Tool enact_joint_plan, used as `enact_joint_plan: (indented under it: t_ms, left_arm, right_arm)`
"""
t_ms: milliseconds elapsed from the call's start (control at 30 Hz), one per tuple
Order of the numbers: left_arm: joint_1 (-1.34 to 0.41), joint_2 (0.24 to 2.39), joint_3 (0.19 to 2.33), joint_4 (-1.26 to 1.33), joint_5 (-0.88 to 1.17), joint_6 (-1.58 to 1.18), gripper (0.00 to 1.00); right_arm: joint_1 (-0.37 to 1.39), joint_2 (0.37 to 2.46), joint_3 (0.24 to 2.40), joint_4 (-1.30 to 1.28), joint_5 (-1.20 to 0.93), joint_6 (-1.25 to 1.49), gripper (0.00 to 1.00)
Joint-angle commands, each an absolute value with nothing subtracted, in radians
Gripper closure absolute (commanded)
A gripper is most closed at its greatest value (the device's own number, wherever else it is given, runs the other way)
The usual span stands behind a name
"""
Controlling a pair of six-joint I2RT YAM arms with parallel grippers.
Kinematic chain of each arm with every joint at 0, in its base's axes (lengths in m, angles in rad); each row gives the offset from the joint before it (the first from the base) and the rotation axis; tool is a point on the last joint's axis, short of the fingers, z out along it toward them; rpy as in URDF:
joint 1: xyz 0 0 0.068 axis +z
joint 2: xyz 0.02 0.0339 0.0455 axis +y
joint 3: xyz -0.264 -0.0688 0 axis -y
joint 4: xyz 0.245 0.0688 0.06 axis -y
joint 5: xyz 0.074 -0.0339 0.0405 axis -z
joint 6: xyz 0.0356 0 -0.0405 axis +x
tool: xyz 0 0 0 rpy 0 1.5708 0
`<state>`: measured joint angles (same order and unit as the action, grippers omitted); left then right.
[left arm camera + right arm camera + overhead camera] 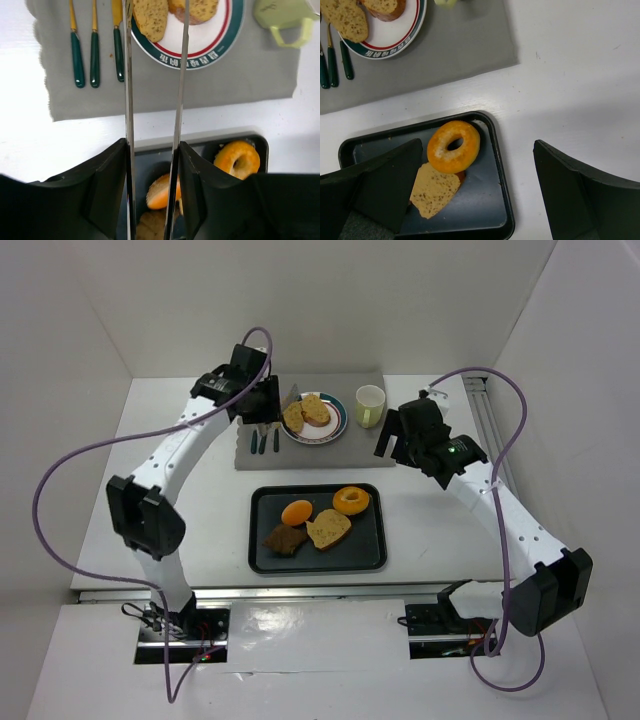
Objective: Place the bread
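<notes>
- Thin metal tongs (129, 100) are gripped by the left tool (152, 165). The tong arms are held apart, and nothing is seen between them.
- Two bread slices (151, 17) are laid on the plate (207, 30), right by the far end of the tongs.
- The right tool (477, 150) is held wide open, with nothing in it.
- A third bread slice (436, 189) is seen on the tray (490, 200) under the right tool, touching the doughnut (454, 146).
</notes>
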<state>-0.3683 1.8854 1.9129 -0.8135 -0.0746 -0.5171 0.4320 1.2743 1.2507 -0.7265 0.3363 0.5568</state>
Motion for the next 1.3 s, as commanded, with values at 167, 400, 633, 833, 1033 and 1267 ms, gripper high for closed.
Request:
enact_joint_plan:
  t_ms: [167, 400, 633, 833, 1033, 1267]
  left_arm:
    - [-0.483, 1.527, 1.72, -0.853, -0.151, -0.388, 0.45]
    - [-0.69, 1.384, 1.41, -0.841, 0.106, -0.259, 0.45]
    - [-0.791, 1.408, 1.328, -0.859, 0.066, -0.256, 0.45]
    - [-0.792, 1.43, 1.308, -0.85, 0.034, -0.265, 0.45]
    - [-0.792, 1.466, 1.296, -0.881, -0.003, -0.265, 0.45]
    - [-0.792, 1.499, 1.298, -0.942, 0.071, -0.297, 0.46]
  right_arm:
    - [0.43, 1.236, 1.235, -0.715, 0.333, 0.574, 0.01]
    - [0.43, 1.216, 1.213, -0.696, 0.321, 0.583, 0.01]
    - [0.439, 1.226, 1.223, -0.696, 0.31, 0.583, 0.01]
    - [0.439, 1.226, 1.213, -0.696, 0.31, 0.583, 0.01]
    - [0.439, 1.235, 1.213, -0.696, 0.301, 0.583, 0.01]
    - [0.439, 1.235, 1.213, -0.687, 0.301, 0.583, 0.01]
